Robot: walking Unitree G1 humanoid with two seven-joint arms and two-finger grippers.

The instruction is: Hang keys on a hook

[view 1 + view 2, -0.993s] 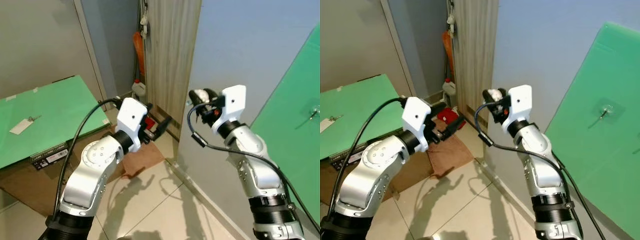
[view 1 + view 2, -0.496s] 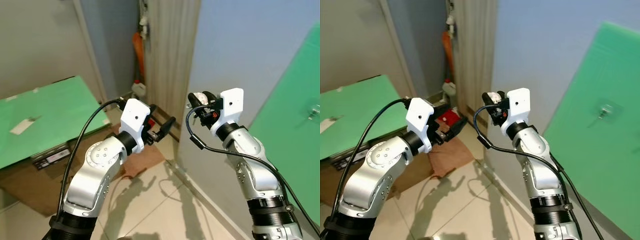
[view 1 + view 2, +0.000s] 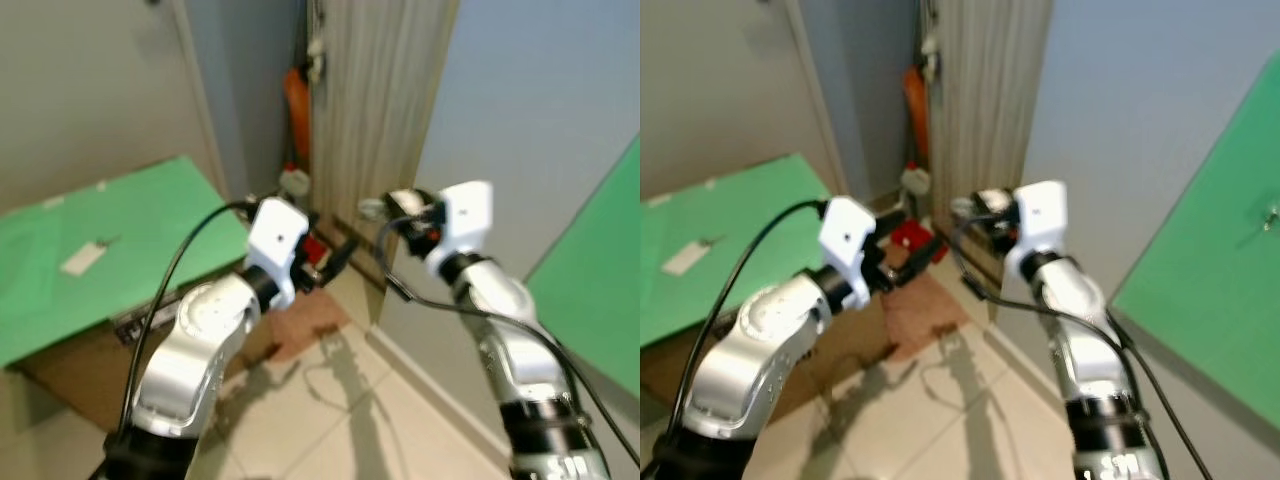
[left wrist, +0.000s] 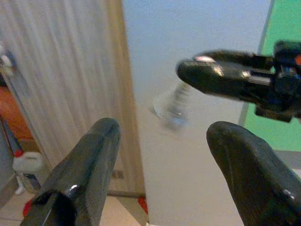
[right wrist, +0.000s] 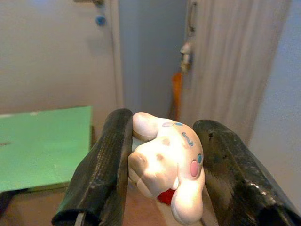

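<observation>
Keys' white puppy charm (image 5: 164, 165) pinched tight between the right gripper (image 5: 162, 179) fingers, up in front of the chest near the grey-blue wall (image 3: 540, 110) (views pretty blurry). Left gripper (image 4: 162, 160) raised beside it, fingers spread wide, nothing in them. Green surface (image 3: 120, 250) off to the left with a small white tag (image 3: 82, 259) lying on it. Green board (image 3: 1210, 240) leaning on the right.

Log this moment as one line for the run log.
right gripper: shut on white keychain | left gripper: open, empty | hook: on green board, bare | view: blurred
</observation>
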